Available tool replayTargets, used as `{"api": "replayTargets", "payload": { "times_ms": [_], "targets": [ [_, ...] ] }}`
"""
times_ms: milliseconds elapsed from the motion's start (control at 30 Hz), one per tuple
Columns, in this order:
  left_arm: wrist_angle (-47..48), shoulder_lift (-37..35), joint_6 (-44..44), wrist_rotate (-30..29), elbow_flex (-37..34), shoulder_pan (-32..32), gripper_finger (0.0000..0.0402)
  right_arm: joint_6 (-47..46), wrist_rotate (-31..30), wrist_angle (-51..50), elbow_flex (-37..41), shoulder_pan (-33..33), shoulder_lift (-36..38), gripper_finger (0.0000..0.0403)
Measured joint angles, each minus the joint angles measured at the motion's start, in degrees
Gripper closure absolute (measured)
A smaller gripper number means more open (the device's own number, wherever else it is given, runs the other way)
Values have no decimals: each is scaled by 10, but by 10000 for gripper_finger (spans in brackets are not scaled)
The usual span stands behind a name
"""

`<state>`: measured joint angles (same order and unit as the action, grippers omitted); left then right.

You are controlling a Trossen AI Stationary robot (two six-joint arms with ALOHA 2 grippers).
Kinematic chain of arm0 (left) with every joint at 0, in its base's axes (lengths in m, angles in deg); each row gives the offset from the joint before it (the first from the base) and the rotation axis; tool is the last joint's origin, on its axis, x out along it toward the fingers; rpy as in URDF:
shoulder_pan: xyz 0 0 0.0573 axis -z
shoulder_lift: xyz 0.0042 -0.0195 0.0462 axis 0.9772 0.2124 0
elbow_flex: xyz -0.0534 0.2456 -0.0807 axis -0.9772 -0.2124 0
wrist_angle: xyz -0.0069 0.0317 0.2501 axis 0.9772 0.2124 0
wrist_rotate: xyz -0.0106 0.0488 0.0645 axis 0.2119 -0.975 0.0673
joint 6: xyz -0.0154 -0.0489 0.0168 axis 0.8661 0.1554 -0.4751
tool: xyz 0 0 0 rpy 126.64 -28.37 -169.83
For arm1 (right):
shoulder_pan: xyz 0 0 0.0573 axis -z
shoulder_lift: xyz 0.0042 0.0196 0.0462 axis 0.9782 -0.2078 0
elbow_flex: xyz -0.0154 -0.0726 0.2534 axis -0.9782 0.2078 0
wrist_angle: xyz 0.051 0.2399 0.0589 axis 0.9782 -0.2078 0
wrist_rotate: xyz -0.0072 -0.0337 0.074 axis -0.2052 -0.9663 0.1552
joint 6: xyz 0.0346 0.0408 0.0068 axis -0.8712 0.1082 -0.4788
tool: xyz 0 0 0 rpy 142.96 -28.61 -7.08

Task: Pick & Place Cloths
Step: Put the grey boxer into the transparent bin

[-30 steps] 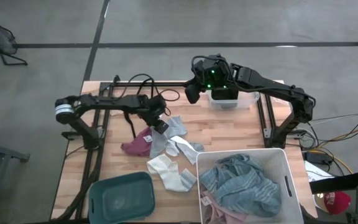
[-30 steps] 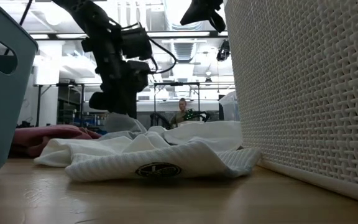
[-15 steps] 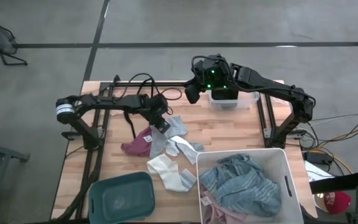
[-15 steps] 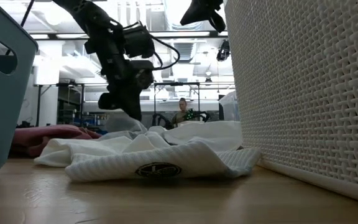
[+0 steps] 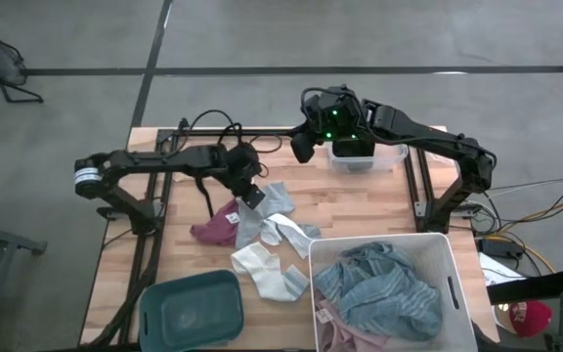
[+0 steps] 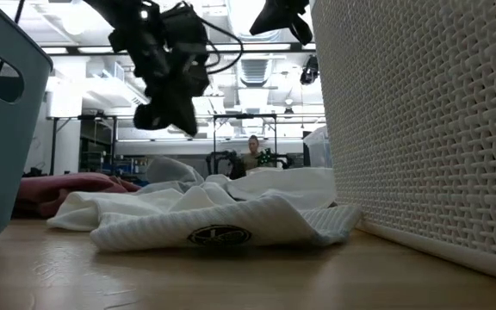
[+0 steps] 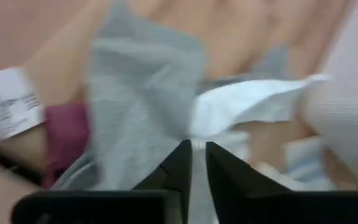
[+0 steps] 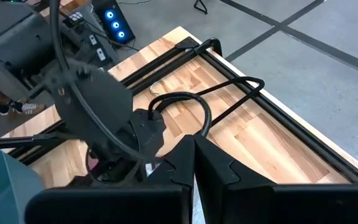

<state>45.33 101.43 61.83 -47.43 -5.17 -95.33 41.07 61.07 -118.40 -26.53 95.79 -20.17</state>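
- High view: the left gripper [image 5: 255, 198] sits over the loose cloths [image 5: 262, 235] on the table, beside the white bin [image 5: 450, 256] already holding some.
- Left wrist view: its fingers [image 7: 180, 163] stand nearly together; a grip on the grey cloth [image 7: 135, 93] cannot be told.
- Right gripper [image 5: 302, 149] waits closed, far side.
- Judged step: picking; next, confirm hold, carry to bin.

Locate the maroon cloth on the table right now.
In the high view, the maroon cloth lies left of the table's middle, against the grey cloth, just below the left gripper and up from the teal bin.
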Motion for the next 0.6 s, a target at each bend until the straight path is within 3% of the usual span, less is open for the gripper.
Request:
{"api": "replayTargets", "payload": {
  "times_ms": [100, 267, 400, 600],
  "targets": [
    [16, 16, 16, -45, 0, 1, 313, 1, -1, 0, 0, 1, 0, 394],
    [20, 46, 22, -10, -1, 7, 248, 2, -2, 2, 2, 1, 0, 394],
    [20, 66, -1, -24, -1, 13, 200, 2, -2, 2, 7, 1, 0, 394],
    [18, 102, -39, -76, -1, 13, 167, -3, -2, 2, 17, 1, 0, 394]
  ]
}}
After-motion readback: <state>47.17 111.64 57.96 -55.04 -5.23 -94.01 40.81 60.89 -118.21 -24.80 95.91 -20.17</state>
